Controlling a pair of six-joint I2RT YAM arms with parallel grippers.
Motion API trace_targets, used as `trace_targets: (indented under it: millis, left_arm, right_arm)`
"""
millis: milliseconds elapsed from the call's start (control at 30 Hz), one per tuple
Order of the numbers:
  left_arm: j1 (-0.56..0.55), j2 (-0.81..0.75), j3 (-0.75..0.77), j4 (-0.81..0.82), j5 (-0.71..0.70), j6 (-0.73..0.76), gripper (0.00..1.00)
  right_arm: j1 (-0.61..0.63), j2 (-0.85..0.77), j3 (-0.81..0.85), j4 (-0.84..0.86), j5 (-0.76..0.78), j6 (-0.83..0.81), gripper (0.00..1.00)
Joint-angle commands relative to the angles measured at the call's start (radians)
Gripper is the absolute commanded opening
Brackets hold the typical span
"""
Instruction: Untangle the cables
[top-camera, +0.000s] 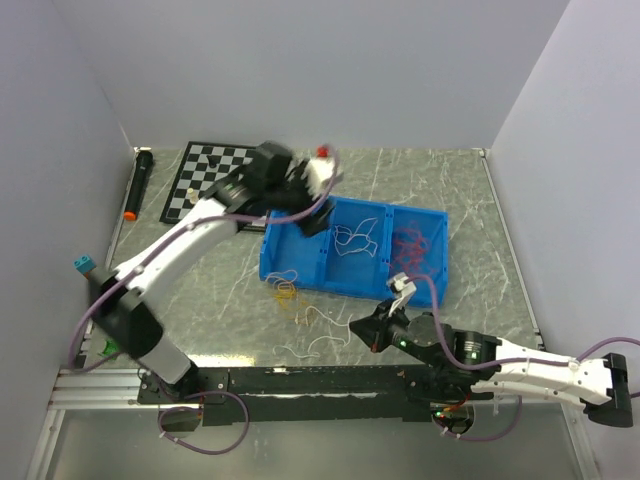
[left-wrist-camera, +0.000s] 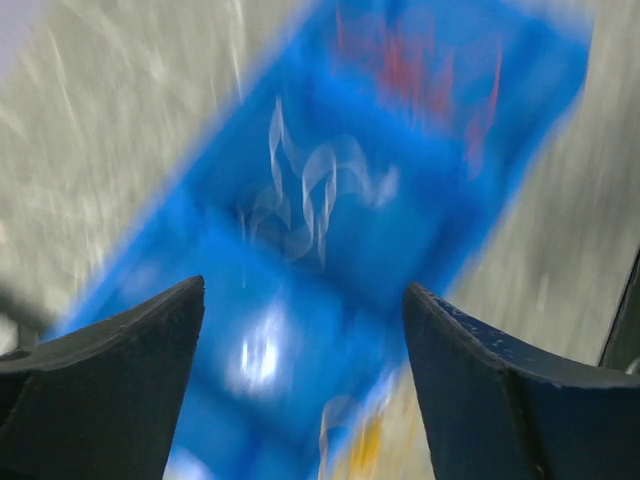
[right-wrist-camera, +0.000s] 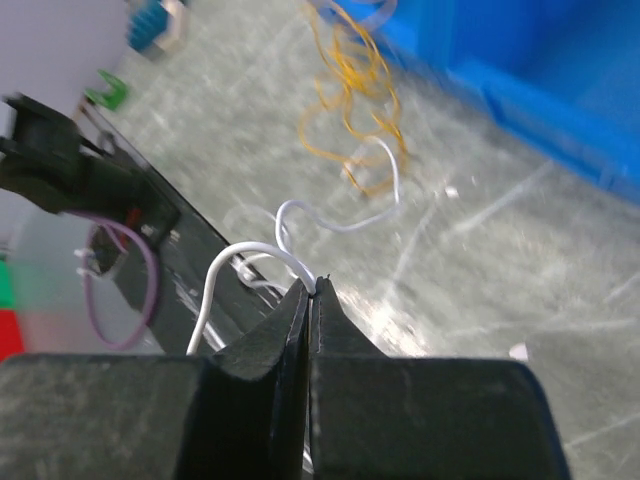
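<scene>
White cable (right-wrist-camera: 250, 246) is pinched in closed right end effector (right-wrist-camera: 313, 292).

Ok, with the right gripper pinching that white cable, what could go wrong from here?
The white cable is pinched only at the very tips of the shut right gripper, so it may slip out. It seems to loop into the yellow cables, so pulling could drag them along.
</scene>
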Motion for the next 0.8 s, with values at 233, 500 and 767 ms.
trace_targets:
  millis: [233, 500, 767]
  left_arm:
    - [0.036, -0.299, -0.556, -0.165, 0.086, 0.557, 0.59]
    - [-0.045, -0.276, -0.656, -0.147, 0.107, 0.637, 0.83]
    - [-0.177, -0.18, -0.645, -0.081, 0.138, 0.588, 0.87]
  right_arm:
    - [0.006, -0.099, 0.127, -0.13, 0.017, -0.057, 0.0]
    - [0.007, -0.124, 0.133, -0.175, 0.003, -0.045, 0.0]
    - [0.007, -0.108, 0.086, -0.147, 0.008, -0.011, 0.0]
